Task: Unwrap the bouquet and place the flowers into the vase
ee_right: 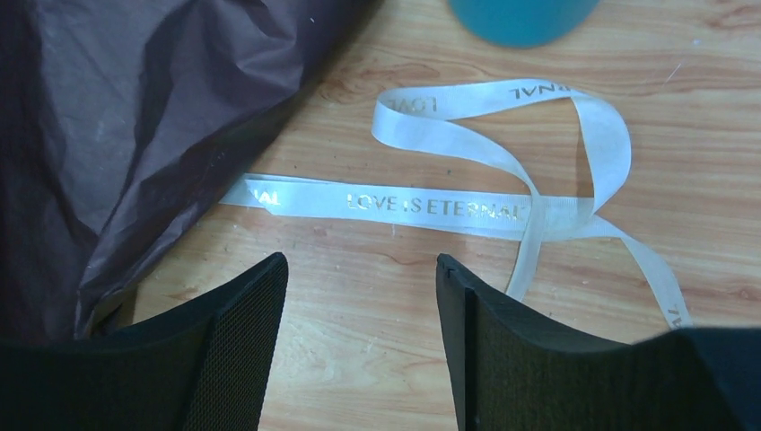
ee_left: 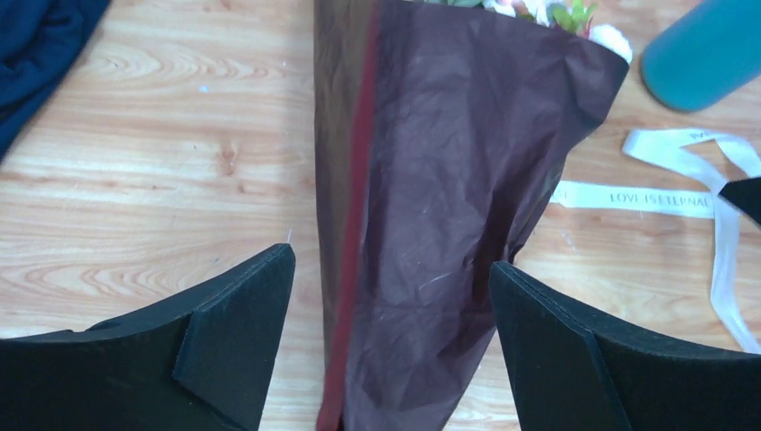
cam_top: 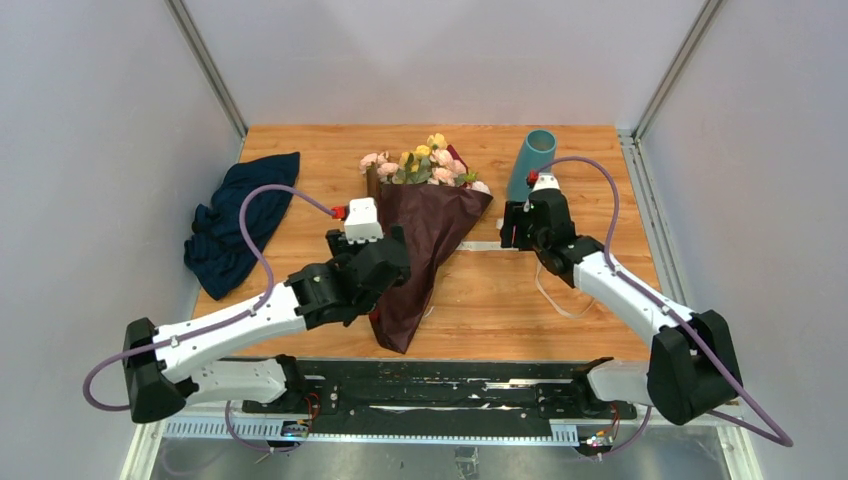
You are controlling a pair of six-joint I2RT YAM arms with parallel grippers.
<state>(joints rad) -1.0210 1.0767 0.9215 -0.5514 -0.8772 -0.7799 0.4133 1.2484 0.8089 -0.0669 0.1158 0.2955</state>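
Observation:
The bouquet (cam_top: 432,225) lies on the wooden table in its maroon wrapping paper (ee_left: 449,180), narrow end toward me. Its pink and yellow flowers (cam_top: 425,163) poke out at the far end. My left gripper (ee_left: 392,256) is open above the narrow part of the wrap, one finger on each side and neither touching it. A white ribbon (ee_right: 449,206) lies loose and untied on the table beside the wrap. Just short of the ribbon, my right gripper (ee_right: 361,258) is open over bare wood. The teal vase (cam_top: 532,160) stands beyond it, with only its base (ee_right: 520,18) in the right wrist view.
A dark navy cloth (cam_top: 240,215) lies crumpled at the table's left edge. Grey walls close in the left, right and far sides. The ribbon's loose end (cam_top: 553,292) loops on the table beside the right forearm.

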